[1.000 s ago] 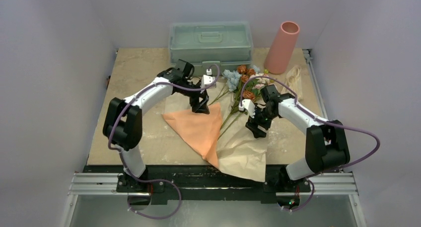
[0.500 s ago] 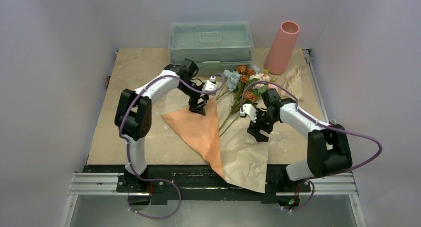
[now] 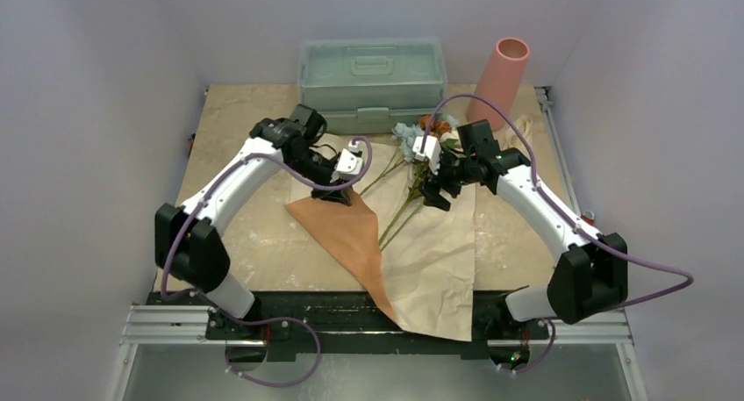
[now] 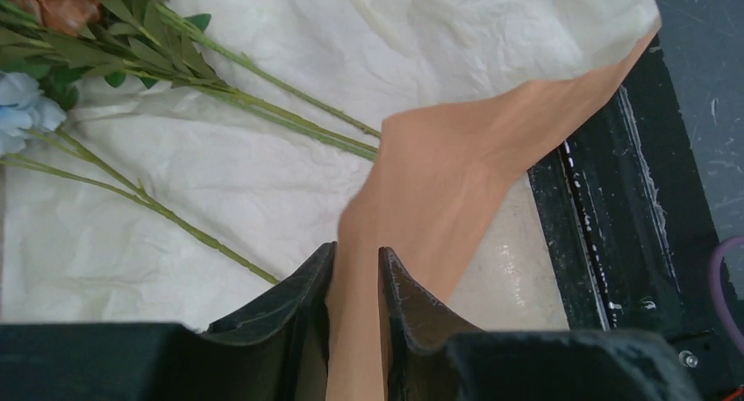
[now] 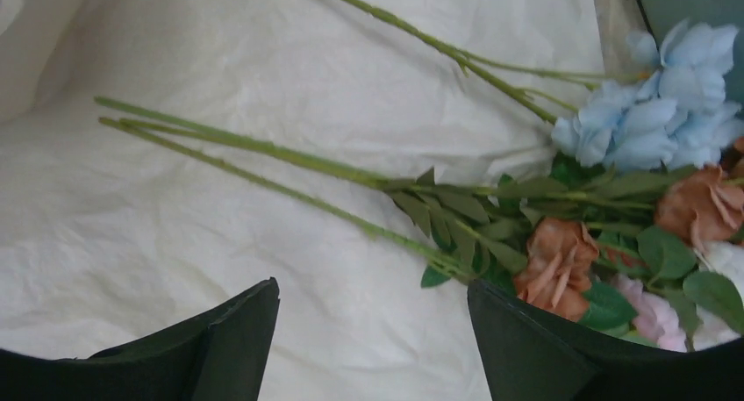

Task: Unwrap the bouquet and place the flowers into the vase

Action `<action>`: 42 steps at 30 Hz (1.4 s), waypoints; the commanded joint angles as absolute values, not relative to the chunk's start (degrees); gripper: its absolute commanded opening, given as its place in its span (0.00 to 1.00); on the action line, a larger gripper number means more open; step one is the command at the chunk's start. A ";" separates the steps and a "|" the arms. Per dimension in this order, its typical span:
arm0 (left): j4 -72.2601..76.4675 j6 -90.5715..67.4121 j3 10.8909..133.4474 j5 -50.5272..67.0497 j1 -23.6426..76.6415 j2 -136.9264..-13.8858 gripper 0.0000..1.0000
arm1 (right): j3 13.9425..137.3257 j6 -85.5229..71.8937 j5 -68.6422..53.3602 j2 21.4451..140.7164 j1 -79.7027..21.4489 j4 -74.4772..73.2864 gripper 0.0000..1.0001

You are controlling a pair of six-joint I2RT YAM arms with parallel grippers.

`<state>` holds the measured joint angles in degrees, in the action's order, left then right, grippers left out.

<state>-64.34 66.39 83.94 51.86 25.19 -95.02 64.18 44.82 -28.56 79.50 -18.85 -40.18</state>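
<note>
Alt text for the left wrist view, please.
The left hand pinches a raised fold of orange paper between its two black fingers. Behind it, green flower stems lie loose on pale crumpled paper, blooms at the top left corner.

Left gripper at six o'clock, jaws nearly together, pinching a fold of orange paper between them. That sheet climbs toward one o'clock, lifted off the cream paper spread flat beneath. Green stems lie across the cream sheet from eleven o'clock toward centre, their ends slipping under the orange edge. Blue bloom at nine, rust bloom in the eleven o'clock corner. Black rail runs down at three, purple cable at four.
</note>
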 commanded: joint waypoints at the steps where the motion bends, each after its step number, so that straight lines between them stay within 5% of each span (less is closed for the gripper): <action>1: -67.63 66.21 81.22 53.36 24.95 -85.21 0.22 | 66.43 38.75 -32.39 82.64 -23.48 -35.99 0.82; 8: -70.69 66.80 78.93 45.48 25.05 -74.14 0.23 | 65.67 34.94 -30.87 87.55 -33.88 -27.18 0.75; 18: -36.03 15.21 81.86 40.36 15.79 -61.87 0.63 | 70.74 33.41 -28.01 97.46 -47.67 -22.43 0.74; 26: -28.91 -3.76 82.57 30.80 7.41 -65.69 0.69 | 75.94 33.02 -26.28 104.00 -53.22 -21.40 0.74; 42: -42.31 -1.18 80.78 28.49 0.74 -81.47 0.65 | 78.98 32.53 -22.32 112.23 -58.89 -20.92 0.78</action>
